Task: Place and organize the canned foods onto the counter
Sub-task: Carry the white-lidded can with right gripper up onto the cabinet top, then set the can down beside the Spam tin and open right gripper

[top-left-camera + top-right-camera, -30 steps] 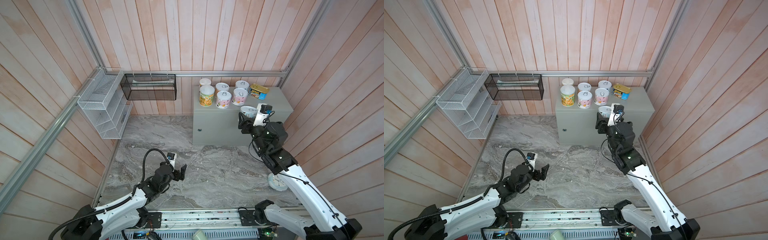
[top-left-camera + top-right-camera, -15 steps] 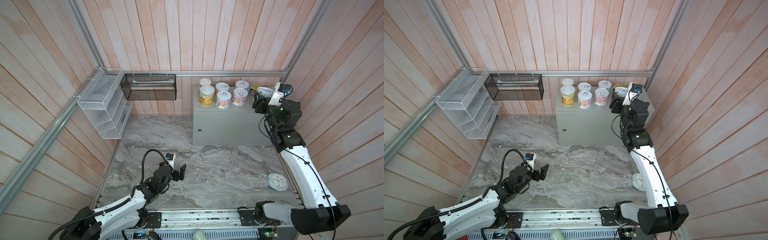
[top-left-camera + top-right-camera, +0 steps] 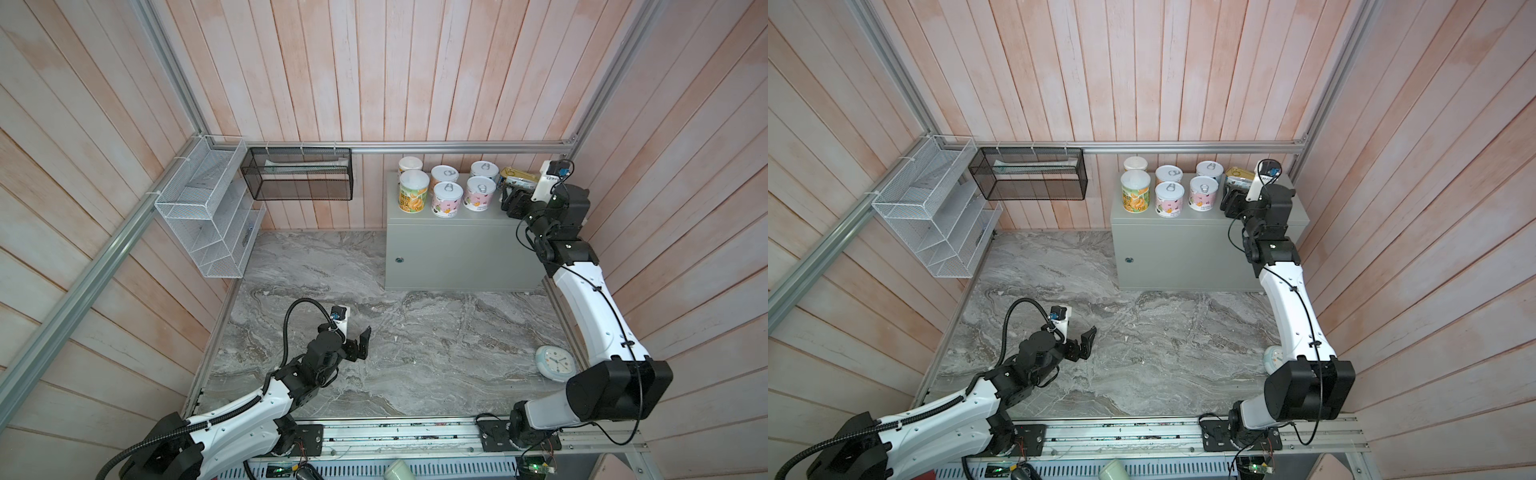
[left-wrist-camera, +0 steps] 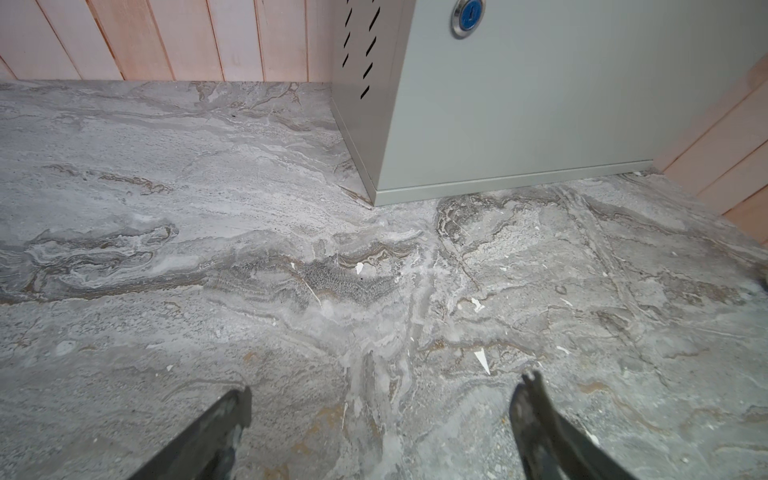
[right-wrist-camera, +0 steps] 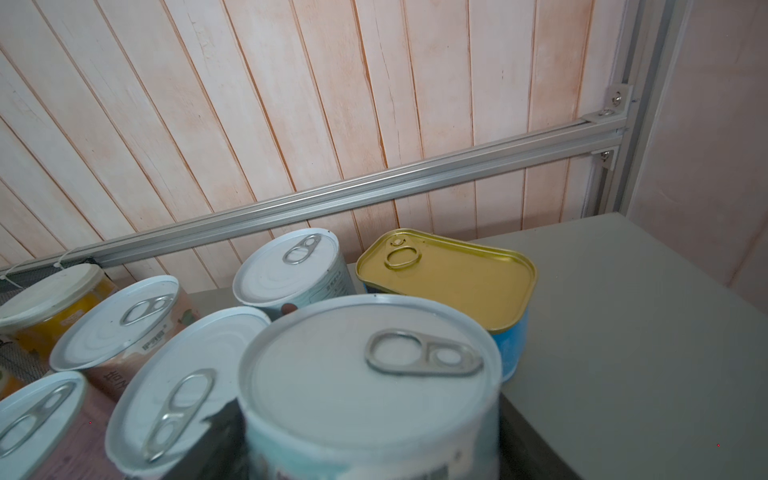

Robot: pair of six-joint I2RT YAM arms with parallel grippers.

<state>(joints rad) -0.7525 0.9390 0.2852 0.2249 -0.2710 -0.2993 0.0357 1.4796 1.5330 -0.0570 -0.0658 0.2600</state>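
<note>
The left end effector (image 4: 386,384) hangs wide open and empty over the floor (image 3: 415,332). At the right side of the desk (image 3: 478,218), the right end effector (image 5: 365,419) grips an upright pull-tab can (image 5: 365,386) just before the gold tin (image 5: 449,282). Left of them, six cans (image 3: 446,199) stand in two rows.

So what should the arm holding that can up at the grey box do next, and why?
Probably lower it straight down. The right pincer grips a pull-tab can over a bare patch of counter, just in front of the gold tin, where it would extend the front row.
</note>
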